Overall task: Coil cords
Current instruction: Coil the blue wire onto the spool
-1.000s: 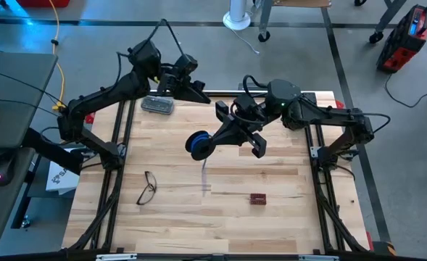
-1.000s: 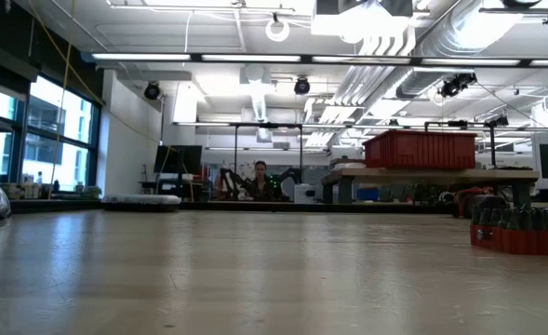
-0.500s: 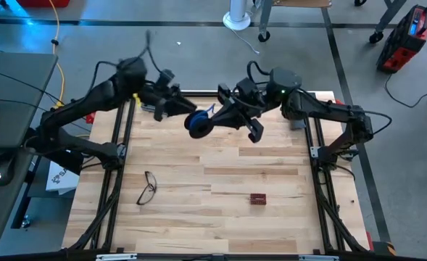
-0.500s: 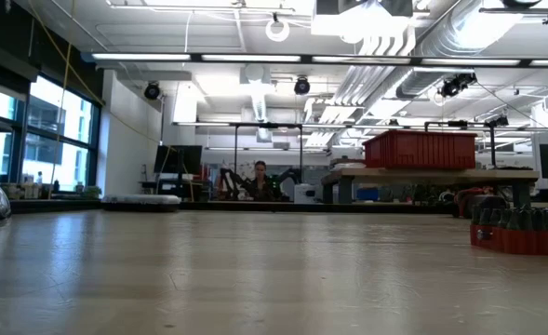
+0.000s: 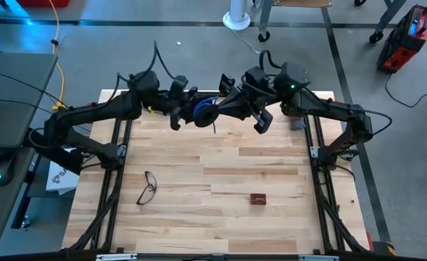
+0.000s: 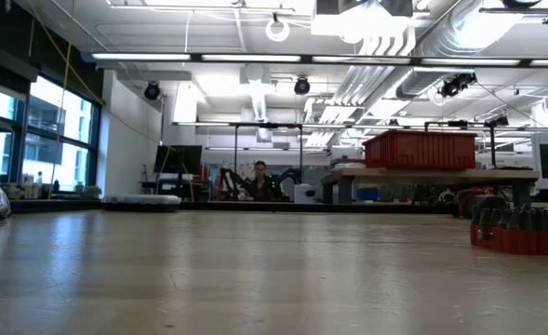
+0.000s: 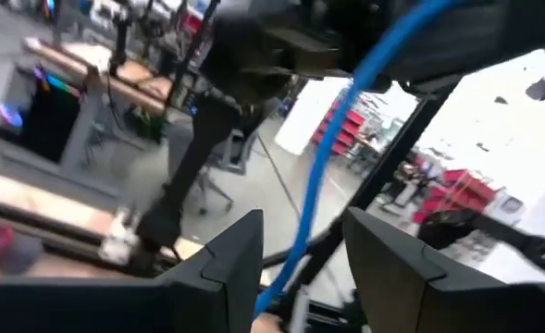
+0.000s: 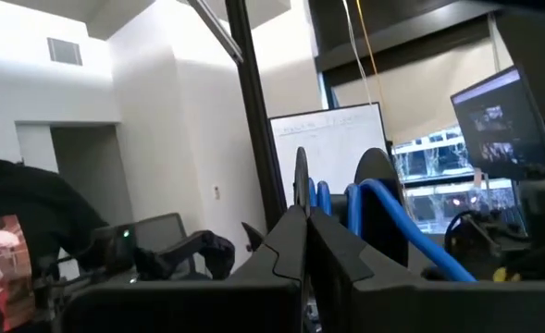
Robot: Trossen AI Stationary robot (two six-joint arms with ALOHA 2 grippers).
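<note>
**Spotter:** What's different from a second ago?

**Me:** The coil has travelled. A second back my right gripper (image 5: 214,110) held the cord (image 5: 203,110) over the middle of the worktop (image 5: 271,217) with a tail hanging down, and my left gripper (image 5: 186,107) sat apart at the far edge, near the middle. Now both arms meet high over the far edge, with the blue coil right between them.

**Spotter:** Who has it?

**Me:** The right jaws are closed on the coil; in the right wrist view the two dark fingers (image 8: 291,242) come together with the blue loops (image 8: 383,208) just beyond them. The left jaws are spread, and a blue strand (image 7: 332,148) runs through the gap between the left fingers (image 7: 230,264) in the left wrist view.

**Spotter:** So a handover?

**Me:** My read is that the left side has come in to catch the loose tail, so it can be wound or tucked. It isn't pinched yet.

**Spotter:** Anything else moved?

**Me:** No. The eyeglasses (image 5: 147,188) and the small red block (image 5: 256,198) lie where they were, well clear on the near half.
</note>
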